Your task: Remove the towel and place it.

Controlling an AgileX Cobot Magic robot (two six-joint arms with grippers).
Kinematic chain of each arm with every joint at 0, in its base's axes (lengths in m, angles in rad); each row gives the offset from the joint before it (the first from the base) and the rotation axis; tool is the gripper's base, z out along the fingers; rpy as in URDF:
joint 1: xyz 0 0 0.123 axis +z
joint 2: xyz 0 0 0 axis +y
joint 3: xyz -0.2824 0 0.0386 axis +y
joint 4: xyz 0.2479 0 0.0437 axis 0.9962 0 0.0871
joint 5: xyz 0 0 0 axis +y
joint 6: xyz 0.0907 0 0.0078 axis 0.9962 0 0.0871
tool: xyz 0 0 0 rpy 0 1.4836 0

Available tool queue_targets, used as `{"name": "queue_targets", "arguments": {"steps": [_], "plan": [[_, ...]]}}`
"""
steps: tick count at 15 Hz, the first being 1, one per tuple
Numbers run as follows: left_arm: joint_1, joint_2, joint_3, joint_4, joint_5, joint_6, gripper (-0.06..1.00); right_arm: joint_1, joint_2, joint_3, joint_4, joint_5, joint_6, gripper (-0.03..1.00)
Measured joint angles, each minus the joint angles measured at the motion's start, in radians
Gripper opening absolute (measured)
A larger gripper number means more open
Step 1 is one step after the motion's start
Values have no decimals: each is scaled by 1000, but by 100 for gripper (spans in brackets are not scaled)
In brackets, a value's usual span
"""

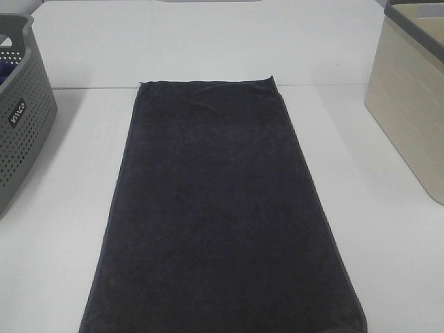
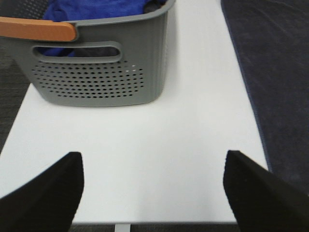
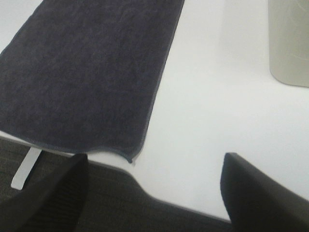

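The towel, a long near-black terry cloth, lies flat down the middle of the white table. Its near end reaches the table's front edge, where a corner hangs slightly over in the right wrist view. One long edge of the towel shows in the left wrist view. My left gripper hovers open over bare table between the grey basket and the towel. Near the front edge, beside the towel's corner, my right gripper is open with nothing between its fingers. Neither arm shows in the high view.
A grey perforated basket with an orange handle and blue cloth inside stands at the left. A beige bin stands at the right. Dark floor lies below the table's front edge.
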Motion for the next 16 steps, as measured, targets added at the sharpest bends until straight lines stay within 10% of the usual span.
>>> {"name": "queue_targets", "arguments": {"steps": [16], "plan": [[0,0,42,-69,-99,38,75,0,0,23,3,-49,0,75]]}}
